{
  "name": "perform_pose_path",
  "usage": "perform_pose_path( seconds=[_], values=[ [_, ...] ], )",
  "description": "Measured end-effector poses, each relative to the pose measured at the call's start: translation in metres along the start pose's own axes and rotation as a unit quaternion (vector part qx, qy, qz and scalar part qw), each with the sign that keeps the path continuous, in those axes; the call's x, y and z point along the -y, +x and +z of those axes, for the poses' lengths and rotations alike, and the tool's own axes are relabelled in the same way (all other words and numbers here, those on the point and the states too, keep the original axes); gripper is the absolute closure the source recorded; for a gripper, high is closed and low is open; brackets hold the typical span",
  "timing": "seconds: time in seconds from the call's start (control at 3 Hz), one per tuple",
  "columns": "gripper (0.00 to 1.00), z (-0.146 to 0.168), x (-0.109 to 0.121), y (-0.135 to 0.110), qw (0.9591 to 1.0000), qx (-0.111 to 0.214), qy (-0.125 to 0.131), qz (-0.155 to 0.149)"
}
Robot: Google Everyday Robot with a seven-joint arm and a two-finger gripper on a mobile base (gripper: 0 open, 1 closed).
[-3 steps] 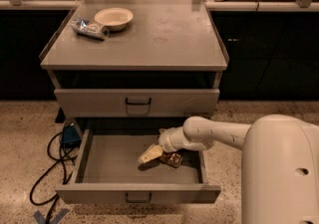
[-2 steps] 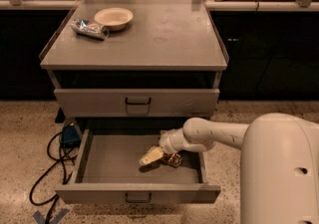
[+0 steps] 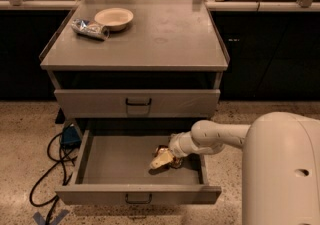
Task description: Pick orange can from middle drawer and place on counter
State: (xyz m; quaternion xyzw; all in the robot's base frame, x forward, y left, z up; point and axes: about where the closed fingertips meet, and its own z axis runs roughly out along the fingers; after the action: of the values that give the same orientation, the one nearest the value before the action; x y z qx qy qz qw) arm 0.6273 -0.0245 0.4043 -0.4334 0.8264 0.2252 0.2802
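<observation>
The middle drawer [image 3: 117, 161] is pulled open below the counter [image 3: 160, 44]. The orange can [image 3: 164, 150], shiny gold with brown patches, lies on the drawer floor near its right side. My gripper [image 3: 162, 158] reaches into the drawer from the right on a white arm and is open at the can. One pale finger [image 3: 159, 161] lies across the can's front and hides part of it. The can still rests low in the drawer.
A pale bowl [image 3: 114, 18] and a silver-blue can [image 3: 90, 28] lying on its side sit at the counter's back left. The upper drawer [image 3: 137, 103] is closed. A black cable [image 3: 47, 169] and a blue box [image 3: 70, 136] lie on the floor at left. My white body [image 3: 282, 169] fills the lower right.
The pale finger has drawn in to the right. The can and the drawer have stayed where they were.
</observation>
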Motion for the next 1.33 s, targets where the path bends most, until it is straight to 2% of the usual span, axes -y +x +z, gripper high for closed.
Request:
perform_pose_path(
  seconds=[0.33,1.0,1.33],
  values=[
    [0.00,0.000,0.000,0.000,1.0000,-0.001,0.000,0.000],
    [0.00,0.045,-0.015,0.018,0.9987,-0.047,-0.020,-0.002],
    [0.00,0.046,-0.016,0.018,0.9986,-0.048,-0.021,-0.003]
  ],
)
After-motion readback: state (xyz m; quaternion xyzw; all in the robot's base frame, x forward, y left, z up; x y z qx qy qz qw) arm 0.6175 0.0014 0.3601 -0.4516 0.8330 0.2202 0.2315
